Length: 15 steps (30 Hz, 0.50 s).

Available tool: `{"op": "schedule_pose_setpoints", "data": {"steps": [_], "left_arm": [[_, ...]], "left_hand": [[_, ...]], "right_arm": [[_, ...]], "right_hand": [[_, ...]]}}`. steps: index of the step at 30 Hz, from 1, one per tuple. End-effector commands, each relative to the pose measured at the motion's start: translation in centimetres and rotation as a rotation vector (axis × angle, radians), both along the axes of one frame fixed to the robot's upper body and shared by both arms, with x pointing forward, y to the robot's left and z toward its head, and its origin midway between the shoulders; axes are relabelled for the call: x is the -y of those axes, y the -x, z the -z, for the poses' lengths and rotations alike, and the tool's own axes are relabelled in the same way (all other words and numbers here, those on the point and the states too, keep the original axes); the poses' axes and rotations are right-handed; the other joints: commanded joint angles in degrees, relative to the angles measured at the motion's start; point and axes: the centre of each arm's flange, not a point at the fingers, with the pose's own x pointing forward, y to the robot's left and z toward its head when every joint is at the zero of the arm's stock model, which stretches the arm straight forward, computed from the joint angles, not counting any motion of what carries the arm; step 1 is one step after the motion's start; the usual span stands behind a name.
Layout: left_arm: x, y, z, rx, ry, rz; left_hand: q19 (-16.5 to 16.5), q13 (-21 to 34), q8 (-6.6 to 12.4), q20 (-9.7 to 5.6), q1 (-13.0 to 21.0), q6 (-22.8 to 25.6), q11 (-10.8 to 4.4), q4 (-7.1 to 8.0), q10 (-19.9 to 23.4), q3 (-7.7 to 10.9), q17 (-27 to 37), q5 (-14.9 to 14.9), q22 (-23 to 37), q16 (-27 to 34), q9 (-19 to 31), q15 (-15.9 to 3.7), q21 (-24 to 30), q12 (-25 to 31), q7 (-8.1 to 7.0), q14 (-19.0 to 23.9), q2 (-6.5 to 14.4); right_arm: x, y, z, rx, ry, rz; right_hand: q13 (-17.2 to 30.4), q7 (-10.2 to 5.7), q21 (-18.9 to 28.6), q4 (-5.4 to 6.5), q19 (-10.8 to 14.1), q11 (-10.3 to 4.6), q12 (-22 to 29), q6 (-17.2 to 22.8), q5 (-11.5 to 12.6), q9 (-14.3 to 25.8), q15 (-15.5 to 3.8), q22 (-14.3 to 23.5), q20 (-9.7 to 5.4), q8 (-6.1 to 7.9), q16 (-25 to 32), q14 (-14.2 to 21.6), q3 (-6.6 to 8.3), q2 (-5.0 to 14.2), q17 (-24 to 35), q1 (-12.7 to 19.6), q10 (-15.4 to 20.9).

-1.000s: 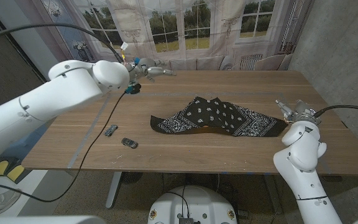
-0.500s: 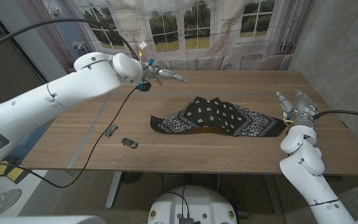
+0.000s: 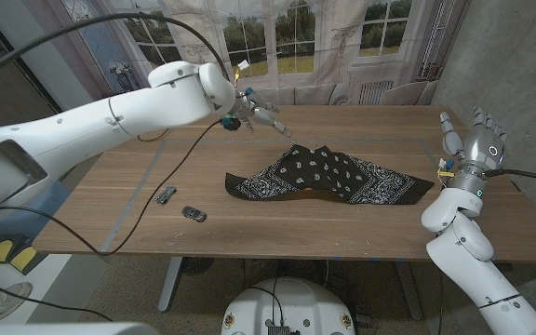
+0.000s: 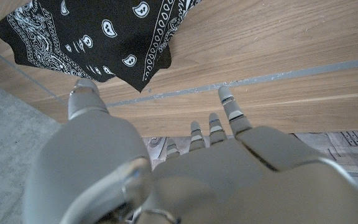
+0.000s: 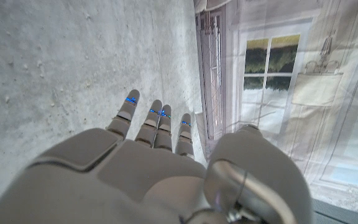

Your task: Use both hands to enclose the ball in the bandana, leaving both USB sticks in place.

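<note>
While both hands hang above the counter holding nothing, the coming move turns on how the bandana lies between them. Going left to right in the head view: two USB sticks sit near the counter's near-left edge, one just at ten o'clock of the other, both well apart from the cloth. Next comes the left hand, fingers spread and pointing toward four o'clock, with the bandana's peaked far edge lying in that same direction, near it. The left wrist view shows a dark corner of the cloth just ahead of its fingers.

The bandana's long axis runs from nine to three o'clock, rumpled, with a raised hump at the middle; the ball probably sits under that hump, though it cannot be seen. Farthest right, the right hand is raised with fingers apart and pointing up, off the cloth's three o'clock corner, facing the grey wall. Judged from this, the left hand is nearer. Bare wood surrounds the cloth, leaving room on all sides.
</note>
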Motion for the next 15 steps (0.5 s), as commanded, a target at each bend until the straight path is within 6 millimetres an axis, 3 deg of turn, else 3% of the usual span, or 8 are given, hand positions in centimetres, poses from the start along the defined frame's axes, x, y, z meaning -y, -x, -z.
{"op": "schedule_pose_setpoints", "data": {"steps": [1,15], "left_arm": [[3.9,-1.8,-1.1,-0.096,-0.183,0.032],[7.8,-2.9,-2.1,-0.250,-0.364,0.080]], "left_hand": [[-0.49,0.21,0.08,0.20,1.16,-0.51,0.14,-0.40,-0.51,0.18,0.02,0.44,0.14,0.18,0.17,0.49,-0.32,0.37,-0.31,-0.48,0.29],[-0.70,0.29,0.49,0.22,1.88,-0.35,1.10,-0.26,-0.83,-0.10,0.07,0.95,0.17,0.43,0.33,1.35,-0.98,0.66,-0.29,-0.58,0.55]], "right_arm": [[0.1,0.4,-0.6,0.107,0.036,0.040],[-0.1,0.1,-0.5,0.175,0.062,0.056]], "right_hand": [[0.13,0.07,-0.16,-0.19,0.48,-0.06,0.35,0.87,-0.40,0.18,-0.33,0.08,0.16,0.46,0.50,1.04,0.08,0.65,-0.05,0.14,1.04],[0.16,0.03,-0.56,-0.62,2.40,-0.43,1.16,2.78,-1.27,0.20,-1.71,0.12,-0.21,0.53,1.51,3.99,0.63,1.47,-0.34,0.90,3.99]]}}
